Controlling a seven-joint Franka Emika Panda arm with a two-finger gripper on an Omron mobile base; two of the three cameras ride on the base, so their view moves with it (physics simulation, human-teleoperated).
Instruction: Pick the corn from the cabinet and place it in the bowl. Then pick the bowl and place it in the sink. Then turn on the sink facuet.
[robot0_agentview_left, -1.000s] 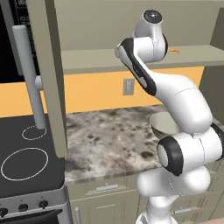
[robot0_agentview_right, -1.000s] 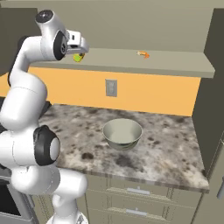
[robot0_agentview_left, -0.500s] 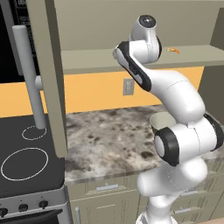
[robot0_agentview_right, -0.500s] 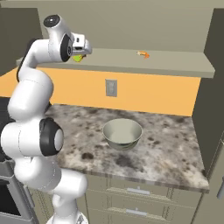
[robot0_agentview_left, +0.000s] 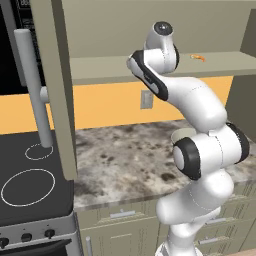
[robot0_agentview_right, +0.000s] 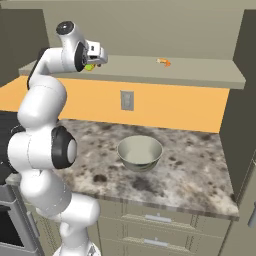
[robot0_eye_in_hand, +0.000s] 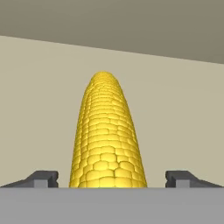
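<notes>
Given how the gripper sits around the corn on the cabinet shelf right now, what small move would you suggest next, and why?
Probably close the gripper on the corn. In the hand view the cob lies centred between the two fingertips, with a gap on each side, so it seems framed but not yet pinched. The bowl waits on the counter below.

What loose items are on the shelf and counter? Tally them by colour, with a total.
Yellow: 1, the corn
Orange: 1, the small curved item
Grey-beige: 1, the bowl
Total: 3
</notes>
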